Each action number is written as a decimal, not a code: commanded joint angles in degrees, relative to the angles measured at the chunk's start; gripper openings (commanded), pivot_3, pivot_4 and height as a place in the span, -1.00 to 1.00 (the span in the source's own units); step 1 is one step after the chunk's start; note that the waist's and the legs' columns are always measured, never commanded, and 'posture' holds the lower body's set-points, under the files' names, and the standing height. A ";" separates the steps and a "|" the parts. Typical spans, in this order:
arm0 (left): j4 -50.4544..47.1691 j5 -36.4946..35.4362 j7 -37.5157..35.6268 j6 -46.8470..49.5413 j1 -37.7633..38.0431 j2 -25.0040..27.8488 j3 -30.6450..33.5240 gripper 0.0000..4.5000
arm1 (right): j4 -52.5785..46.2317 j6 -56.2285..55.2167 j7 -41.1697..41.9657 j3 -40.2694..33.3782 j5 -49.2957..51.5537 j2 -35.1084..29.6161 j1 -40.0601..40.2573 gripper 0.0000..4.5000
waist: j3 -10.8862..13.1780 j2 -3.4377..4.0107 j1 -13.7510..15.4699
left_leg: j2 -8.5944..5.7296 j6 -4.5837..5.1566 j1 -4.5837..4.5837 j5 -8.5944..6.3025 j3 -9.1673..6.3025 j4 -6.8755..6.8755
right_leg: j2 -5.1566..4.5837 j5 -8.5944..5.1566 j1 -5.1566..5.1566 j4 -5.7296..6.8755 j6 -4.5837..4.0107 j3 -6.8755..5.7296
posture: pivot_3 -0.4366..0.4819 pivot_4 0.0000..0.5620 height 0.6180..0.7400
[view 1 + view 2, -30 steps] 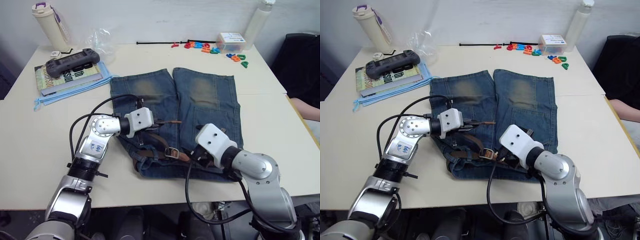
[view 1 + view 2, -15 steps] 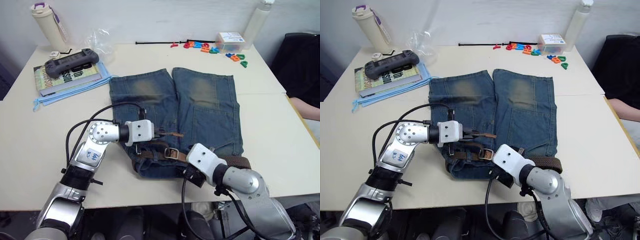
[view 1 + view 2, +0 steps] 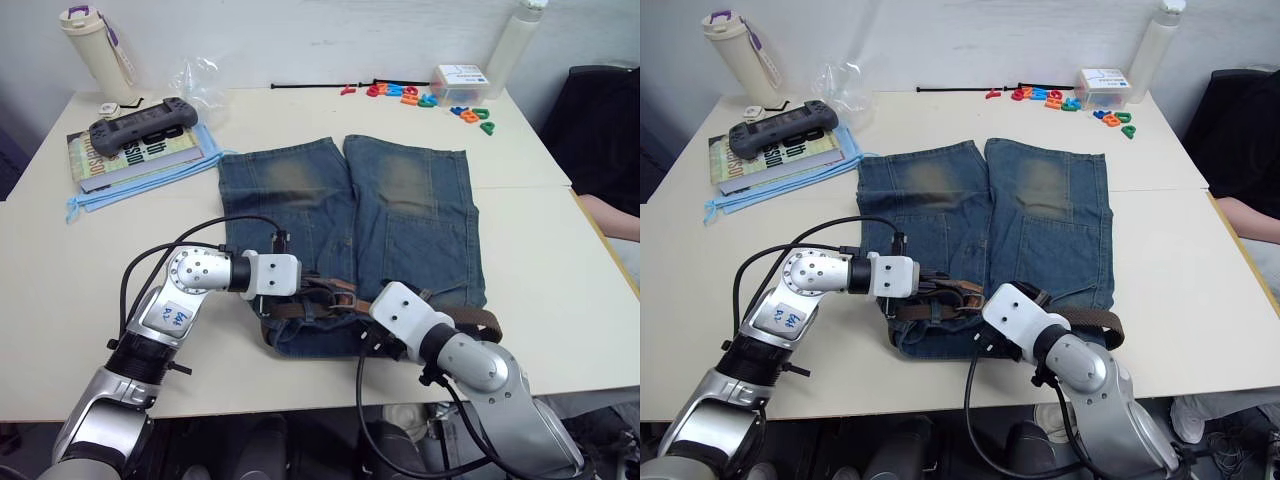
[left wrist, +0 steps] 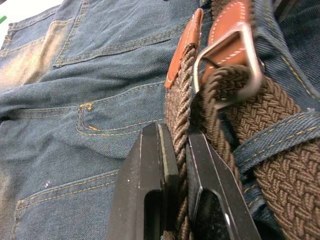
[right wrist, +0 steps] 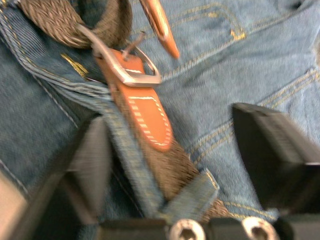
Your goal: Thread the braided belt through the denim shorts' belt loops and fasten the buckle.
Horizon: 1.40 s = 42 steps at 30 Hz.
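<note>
The denim shorts (image 3: 400, 215) lie flat mid-table, waistband towards me. The braided belt (image 3: 470, 320) runs along that waistband under the belt loops (image 4: 272, 134). Its silver buckle (image 4: 227, 52) sits at the front centre of the shorts, with the tan tip (image 4: 184, 47) beside it. My left gripper (image 4: 175, 137) is shut on the brown strap just short of the buckle, and also appears at the waistband's left part (image 3: 312, 292). My right gripper (image 5: 172, 130) stands open astride the tan leather tab behind the buckle (image 5: 127, 67), low over the near edge of the waistband (image 3: 378, 338).
Books (image 3: 140, 155) with a game controller (image 3: 140, 118) on top lie at the back left on a blue cloth, beside a bottle (image 3: 95, 45). Coloured letters (image 3: 440, 100), a box (image 3: 460, 82) and a thin black cable (image 3: 310, 87) lie along the far edge. A person's arm (image 3: 608, 215) rests at the right.
My left gripper has drawn towards me along the waistband with the strap in it. My right gripper has come down a little and still sits by the buckle.
</note>
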 commanded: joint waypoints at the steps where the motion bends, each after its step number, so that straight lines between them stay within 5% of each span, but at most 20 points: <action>1: -1.58 0.21 0.61 0.91 -0.07 0.57 0.30 -1.00 | -3.83 -1.58 -1.66 -0.03 -0.47 0.43 -1.17 -0.24 | 0.00 0.00 0.01 | 0.00 0.00 0.00 0.00 0.00 0.00 | 0.00 0.00 0.00 0.00 0.00 0.00 | -0.05 -0.47 0.07; 6: -2.23 -0.27 1.22 3.06 0.15 0.77 0.99 -1.00 | -2.95 -1.80 -2.25 0.86 -1.21 -0.34 -2.31 -0.99 | 0.00 0.00 -0.05 | 0.00 0.00 0.00 0.00 0.00 0.00 | 0.00 0.00 -0.01 0.01 0.00 0.01 | -0.05 -0.47 0.07; 22: 1.14 -1.74 -2.30 1.92 -2.09 5.74 2.04 -1.00 | -1.00 -5.38 -3.36 4.33 -5.81 -3.52 -5.67 -0.99 | 0.01 0.02 -0.13 | 0.00 0.00 -0.01 0.00 0.00 -0.01 | 0.00 0.00 -0.04 0.02 0.00 0.02 | -0.05 -0.47 0.07; 32: 5.84 -3.57 -6.42 -2.58 -7.16 4.50 1.18 -1.00 | 2.51 -13.68 -0.11 7.46 -11.12 -8.84 -8.55 -0.99 | 0.02 0.02 -0.25 | -0.04 0.00 -0.01 0.00 0.08 0.00 | 0.00 0.00 -0.04 0.03 0.00 0.01 | -0.05 -0.47 0.07; 42: 8.78 -2.88 -7.46 -5.67 -10.25 0.99 -0.89 -1.00 | 5.06 -17.87 2.28 7.16 -13.92 -6.95 -9.17 -0.99 | 0.02 0.02 -0.47 | -0.05 0.00 -0.02 0.01 0.10 0.04 | 0.01 0.00 -0.04 0.06 0.00 0.00 | -0.05 -0.47 0.07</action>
